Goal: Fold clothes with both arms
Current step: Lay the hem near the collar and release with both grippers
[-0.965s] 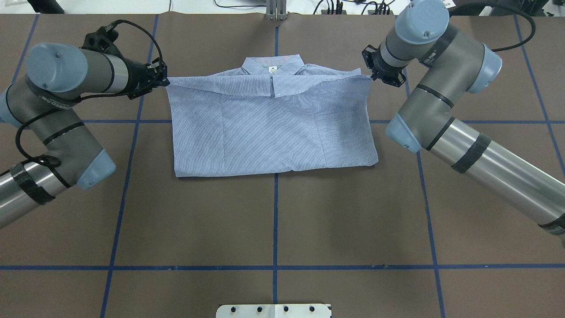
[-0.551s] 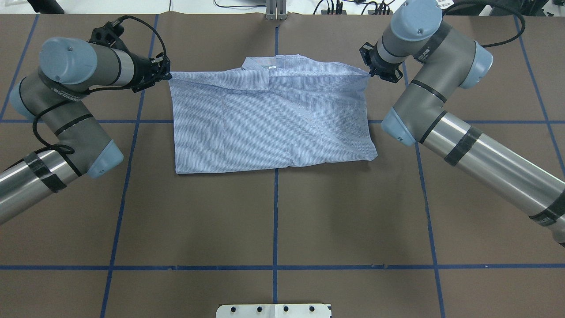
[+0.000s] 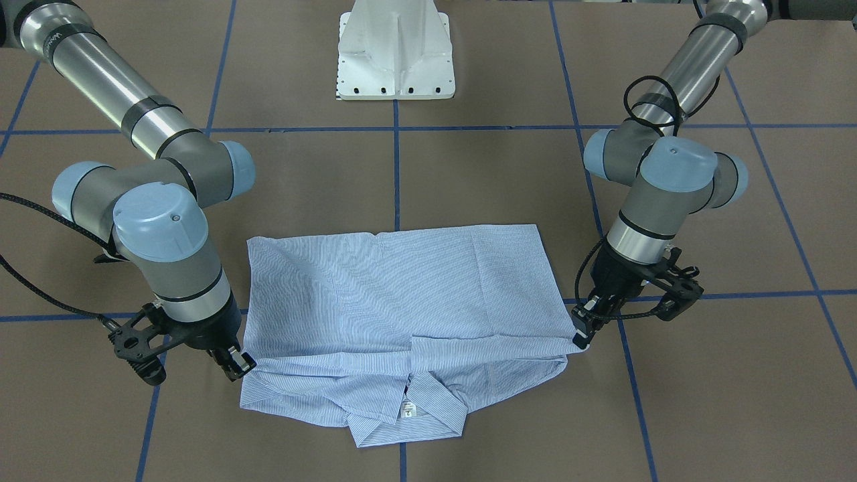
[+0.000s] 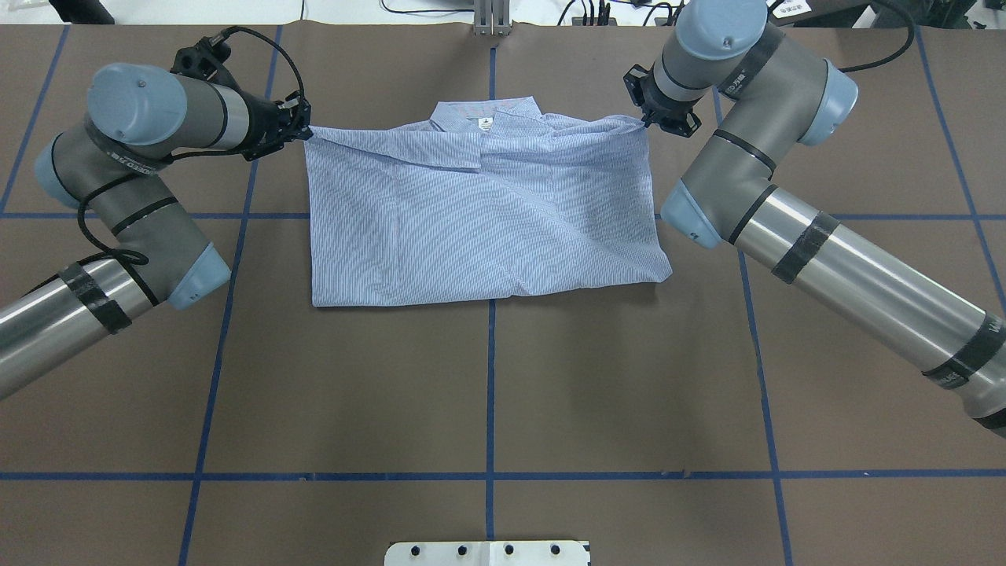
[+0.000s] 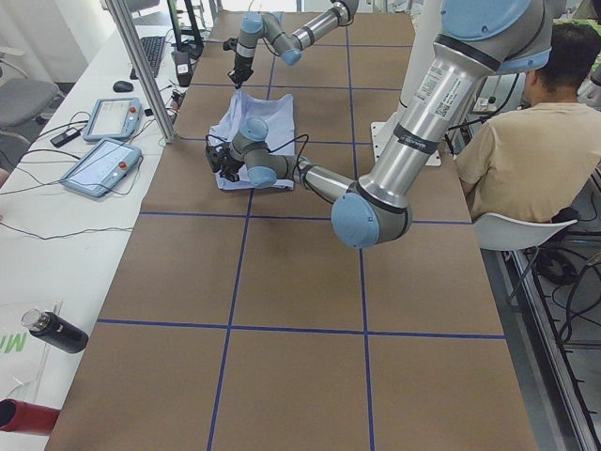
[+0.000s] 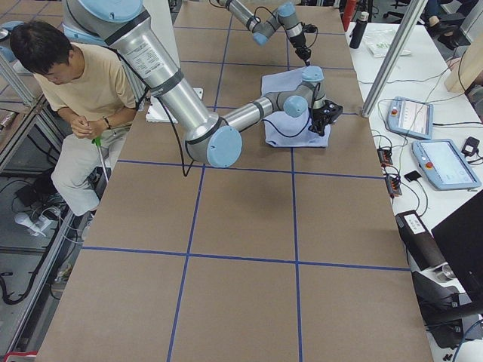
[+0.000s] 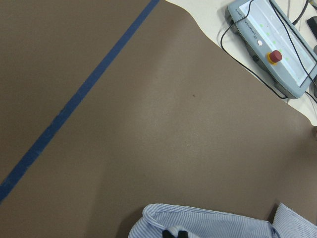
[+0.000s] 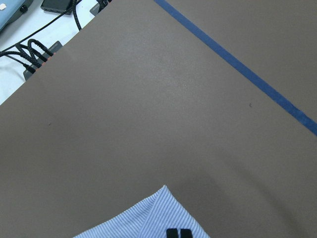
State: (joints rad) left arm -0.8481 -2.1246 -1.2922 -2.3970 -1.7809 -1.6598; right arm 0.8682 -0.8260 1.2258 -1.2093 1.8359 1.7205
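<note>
The clothes are one blue-and-white striped shirt (image 4: 471, 228), folded into a rectangle on the brown table, collar and white neck label at the far edge (image 3: 406, 410). My left gripper (image 4: 305, 130) is shut on the shirt's far left corner, and the left wrist view shows its black fingertips (image 7: 174, 232) pinching cloth. My right gripper (image 4: 647, 119) is shut on the far right corner, its fingertips (image 8: 178, 232) closed over striped fabric. In the front-facing view the left gripper (image 3: 581, 336) and the right gripper (image 3: 238, 365) hold a folded layer just above the collar.
The white pedestal base (image 3: 396, 60) stands at the robot's side of the table. Blue tape lines (image 4: 490, 377) grid the surface. Teach pendants (image 5: 105, 141) and cables lie on the white bench beyond the far edge. A seated person (image 5: 526, 141) is beside the robot.
Both grippers carried the shirt's corners farther from the robot and slightly inward. The held fold, which briefly covered the neck label, now leaves it showing again.
</note>
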